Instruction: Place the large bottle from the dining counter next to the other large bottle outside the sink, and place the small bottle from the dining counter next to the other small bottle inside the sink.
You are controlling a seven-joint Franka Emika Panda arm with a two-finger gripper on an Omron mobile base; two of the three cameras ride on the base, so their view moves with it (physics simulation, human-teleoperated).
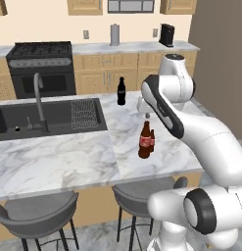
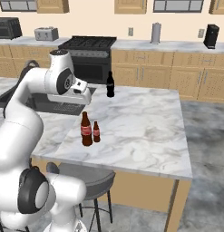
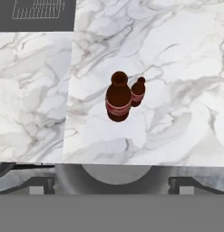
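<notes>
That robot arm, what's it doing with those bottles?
It isn't holding anything. Its hand hangs above the marble counter, looking down at the big brown bottle and the small brown bottle, which stand side by side. The black bottle waits beside the sink.

Lighting even and bright in all views, diffuse, source not identifiable. Shadows faint. No glare. Rendering slightly soft and low-resolution; no edge distortion.
</notes>
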